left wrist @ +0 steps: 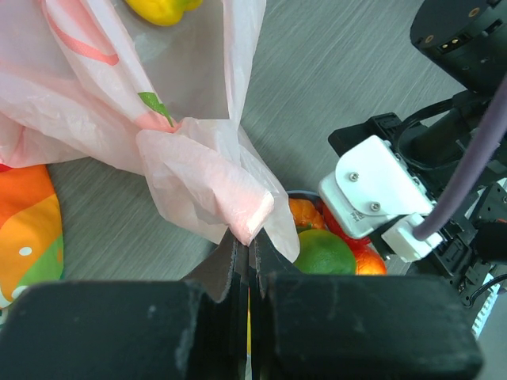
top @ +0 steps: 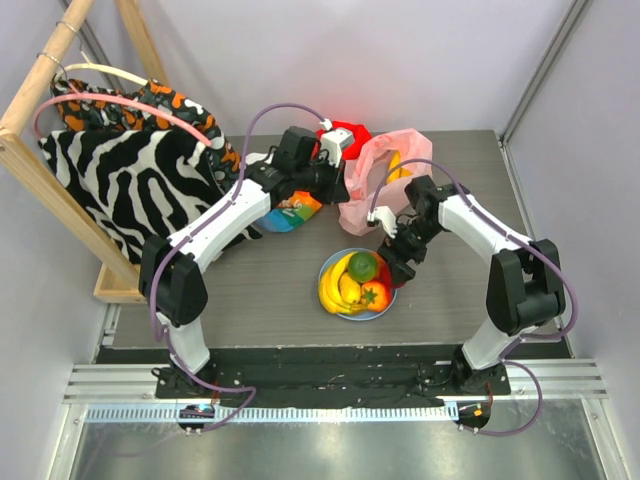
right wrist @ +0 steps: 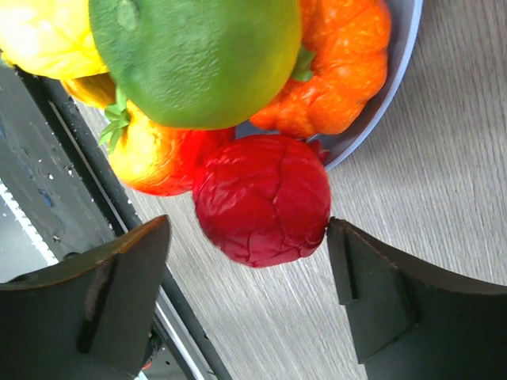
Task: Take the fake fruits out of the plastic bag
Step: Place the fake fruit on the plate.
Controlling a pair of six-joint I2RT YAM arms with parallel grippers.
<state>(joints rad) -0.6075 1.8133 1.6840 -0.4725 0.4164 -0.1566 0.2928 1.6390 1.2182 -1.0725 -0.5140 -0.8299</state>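
Observation:
The pink plastic bag point(top: 372, 172) lies at the back of the table, and my left gripper point(left wrist: 249, 237) is shut on a bunched fold of it point(left wrist: 226, 190). A yellow fake fruit point(left wrist: 162, 9) shows inside the bag. On the light-blue plate point(top: 380, 312) lie a yellow banana bunch point(top: 338, 285), a green fruit point(right wrist: 198, 55) and orange fruits point(right wrist: 341, 63). My right gripper point(right wrist: 247, 229) is open at the plate's near right rim. A red round fruit point(right wrist: 265, 198) sits between its fingers. The right finger point(right wrist: 372, 285) touches the fruit, and the left finger stands apart from it.
A rainbow-striped cloth point(top: 295, 212) lies under the left arm and a red cloth point(top: 345, 135) behind the bag. A wooden rack with zebra-print fabric point(top: 130, 180) fills the left side. The table's front edge point(right wrist: 79, 174) runs just beside the plate.

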